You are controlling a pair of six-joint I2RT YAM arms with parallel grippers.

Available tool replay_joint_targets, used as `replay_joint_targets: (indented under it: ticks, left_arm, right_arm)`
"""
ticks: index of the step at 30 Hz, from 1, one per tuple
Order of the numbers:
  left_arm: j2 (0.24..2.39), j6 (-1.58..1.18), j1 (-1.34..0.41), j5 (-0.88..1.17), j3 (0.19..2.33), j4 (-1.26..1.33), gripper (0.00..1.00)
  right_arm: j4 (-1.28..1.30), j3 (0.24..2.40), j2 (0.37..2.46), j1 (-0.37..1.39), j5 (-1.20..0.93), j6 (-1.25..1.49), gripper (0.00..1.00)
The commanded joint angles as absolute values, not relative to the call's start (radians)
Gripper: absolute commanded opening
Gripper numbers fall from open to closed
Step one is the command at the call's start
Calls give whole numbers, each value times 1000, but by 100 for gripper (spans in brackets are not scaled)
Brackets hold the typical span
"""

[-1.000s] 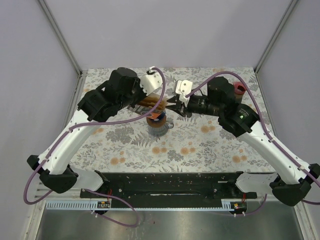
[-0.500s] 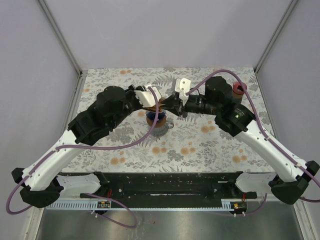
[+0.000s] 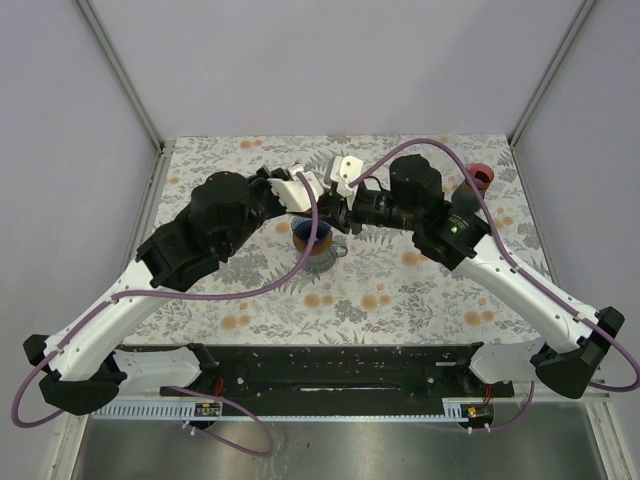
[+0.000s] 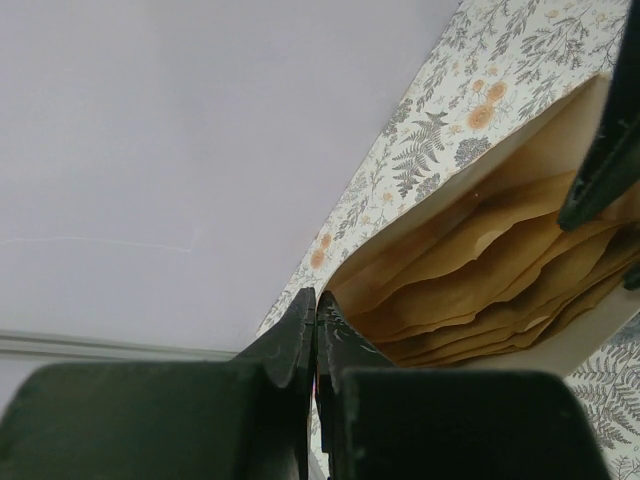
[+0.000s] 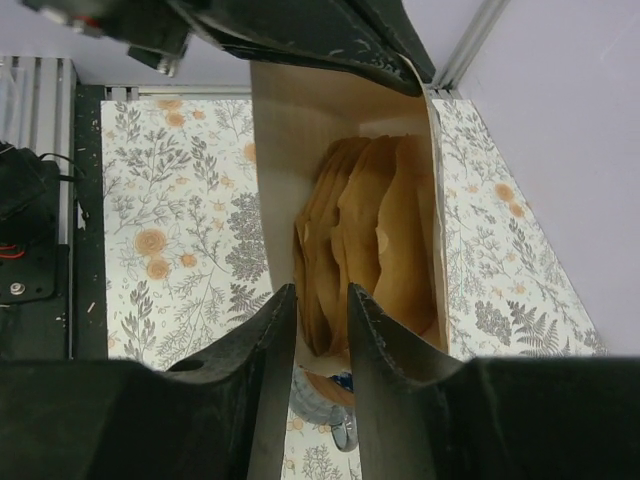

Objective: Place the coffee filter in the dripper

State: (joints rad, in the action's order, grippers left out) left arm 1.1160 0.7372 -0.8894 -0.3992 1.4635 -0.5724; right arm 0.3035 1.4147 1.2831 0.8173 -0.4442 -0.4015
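Filters: tan, wavy-edged, stacked inside open paper pouch, held in the air just above dripper | left jaws: pinched shut on pouch's corner | right jaws: narrowly parted at pouch's mouth

You've got a stack of brown paper coffee filters, thin, matt and wavy-edged, inside a pale, smooth card sleeve. At that sleeve's corner, the black fingers of the left gripper look like hard, matt plastic. Below the sleeve, the flower-printed table cover reads flat and matt. Beside the sleeve, the purple cable has a smooth plastic jacket.
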Motion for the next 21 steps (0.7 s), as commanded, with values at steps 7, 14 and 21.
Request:
replay_joint_targets:
  ticks: [7,14,21]
  left_arm:
    - [1095,739,-900,-423,1463,-500,0]
    - [1088,744,-902,-426,1453,-500,0]
    - [1086,753,-902,-433,1453,-500,0]
  right_arm:
    - [229,1499,1347,827,-350,-311,36]
    - [204,1526,1368,827,-360,-273,40]
    - [184,1482,1315,825,-364,-275,34]
